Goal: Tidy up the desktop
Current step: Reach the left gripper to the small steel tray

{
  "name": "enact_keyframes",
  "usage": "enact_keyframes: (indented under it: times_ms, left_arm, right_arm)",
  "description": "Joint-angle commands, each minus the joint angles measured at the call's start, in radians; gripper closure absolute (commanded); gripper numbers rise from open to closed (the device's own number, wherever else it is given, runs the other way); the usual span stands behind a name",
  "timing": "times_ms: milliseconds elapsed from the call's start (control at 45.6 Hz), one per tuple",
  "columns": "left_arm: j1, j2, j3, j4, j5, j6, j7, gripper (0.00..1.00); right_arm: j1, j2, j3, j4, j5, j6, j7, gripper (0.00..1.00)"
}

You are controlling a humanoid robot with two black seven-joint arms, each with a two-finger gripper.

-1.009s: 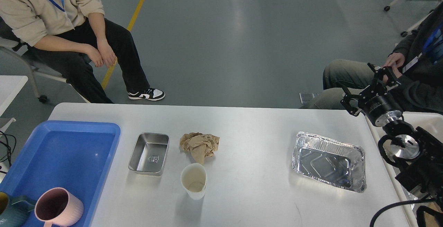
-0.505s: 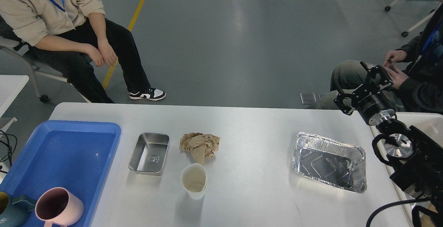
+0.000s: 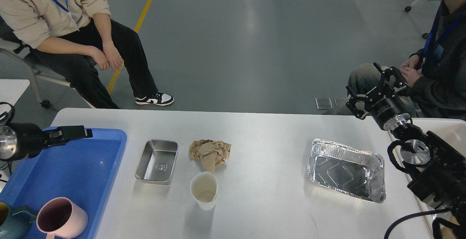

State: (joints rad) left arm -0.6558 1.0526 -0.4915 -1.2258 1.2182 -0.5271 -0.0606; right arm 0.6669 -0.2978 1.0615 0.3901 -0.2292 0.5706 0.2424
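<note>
The white-grey desktop (image 3: 262,137) carries a small steel tray (image 3: 156,161), a crumpled brown paper (image 3: 210,152), a white paper cup (image 3: 204,190) standing upright, and an aluminium foil tray (image 3: 346,169). My left gripper (image 3: 82,132) comes in from the left above the far edge of the blue tray (image 3: 69,169); it is seen side-on and dark, so its fingers cannot be told apart. My right gripper (image 3: 371,89) is open and empty, raised beyond the desktop's far right corner, above and behind the foil tray.
The blue tray holds a pink mug (image 3: 62,219) and a teal cup (image 3: 14,224) at its near end. A seated person (image 3: 72,31) is beyond the far left of the desktop. Another person (image 3: 440,71) sits close behind my right gripper. A small white table (image 3: 447,129) stands on the left.
My left arm has come into view from the left, over the blue tray. My right gripper has drifted left and slightly up. The person on the right has shifted.
</note>
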Motion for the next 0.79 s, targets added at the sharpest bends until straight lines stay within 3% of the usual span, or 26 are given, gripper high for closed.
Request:
enact_keyframes:
  times_ms: [0, 132, 373, 527, 658, 768]
  left_arm:
    - [-0.008, -0.149, 0.004, 0.034, 0.066, 0.055, 0.071, 0.07]
    - [-0.004, -0.243, 0.01, 0.068, 0.104, 0.072, 0.117, 0.07]
    - [0.005, -0.408, 0.011, 0.184, 0.259, 0.113, 0.125, 0.07]
    - [0.007, -0.473, 0.022, 0.238, 0.29, 0.162, 0.153, 0.08]
    - [0.004, -0.511, 0.07, 0.279, 0.307, 0.17, 0.156, 0.12]
    - [0.004, -0.543, 0.094, 0.311, 0.314, 0.225, 0.162, 0.18]
  right_arm:
    - [-0.006, 0.0, 0.0, 0.015, -0.002, 0.0, 0.0, 0.0]
    - [-0.006, 0.0, 0.0, 0.015, -0.002, 0.0, 0.0, 0.0]
    - [-0.007, -0.001, 0.0, 0.015, -0.002, 0.0, 0.0, 0.0]
    - [-0.012, -0.003, 0.0, 0.016, -0.004, 0.002, 0.0, 0.0]
    - [-0.015, -0.006, 0.0, 0.016, -0.004, 0.003, 0.0, 0.0]
    - [-0.015, -0.007, 0.0, 0.015, -0.002, 0.003, 0.0, 0.0]
